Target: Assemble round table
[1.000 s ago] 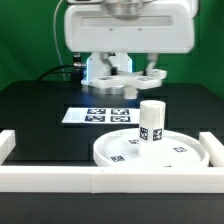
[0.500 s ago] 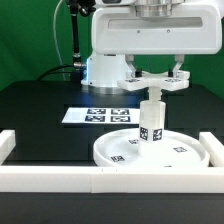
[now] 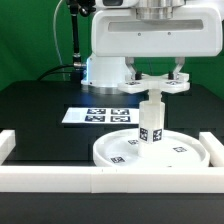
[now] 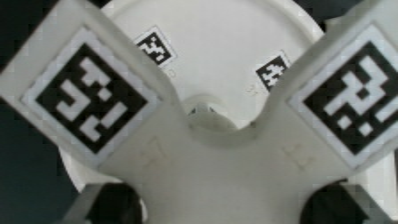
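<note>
Round table [image 3: 150,140], part-built: rimmed disc [image 3: 112,152] flat on the black surface [image 3: 40,105] behind the front rail [image 3: 60,178], post [image 3: 151,122] upright at its middle, cross-shaped piece [image 3: 133,85] clamped level in the pincer [image 3: 155,79] directly over the post top, evidently centred for seating; contact indiscernible.

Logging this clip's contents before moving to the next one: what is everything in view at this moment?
round disc: one, white with small tags, on the table behind the front rail.
post: one, white with tags, upright on the disc.
cross-shaped piece: one, white with tags, held above the post.
marker board: one, white with tags, flat on the table behind the disc.
border rails: white, along the front and at both sides.
table: one, black.
robot arm: one, white, at the back.
gripper: one, shut on the cross-shaped piece.
</note>
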Action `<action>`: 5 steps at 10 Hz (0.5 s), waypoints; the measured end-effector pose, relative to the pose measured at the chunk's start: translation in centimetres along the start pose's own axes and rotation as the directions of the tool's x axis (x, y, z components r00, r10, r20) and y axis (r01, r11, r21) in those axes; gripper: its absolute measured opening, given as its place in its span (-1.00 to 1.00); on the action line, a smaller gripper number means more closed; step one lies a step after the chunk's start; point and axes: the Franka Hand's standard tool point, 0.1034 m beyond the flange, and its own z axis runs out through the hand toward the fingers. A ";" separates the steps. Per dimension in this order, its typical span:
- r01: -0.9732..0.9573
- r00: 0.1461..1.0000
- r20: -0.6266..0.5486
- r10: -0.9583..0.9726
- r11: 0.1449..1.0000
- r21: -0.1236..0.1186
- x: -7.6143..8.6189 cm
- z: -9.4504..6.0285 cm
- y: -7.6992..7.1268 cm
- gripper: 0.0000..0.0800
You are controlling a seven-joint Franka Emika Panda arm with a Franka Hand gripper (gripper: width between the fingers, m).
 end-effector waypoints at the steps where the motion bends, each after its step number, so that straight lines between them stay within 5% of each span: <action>1: 0.016 1.000 -0.003 -0.016 1.000 0.000 0.3 0.0 0.1 0.10; 5: 0.073 0.997 0.008 -0.072 0.997 -0.009 0.9 1.2 0.3 0.10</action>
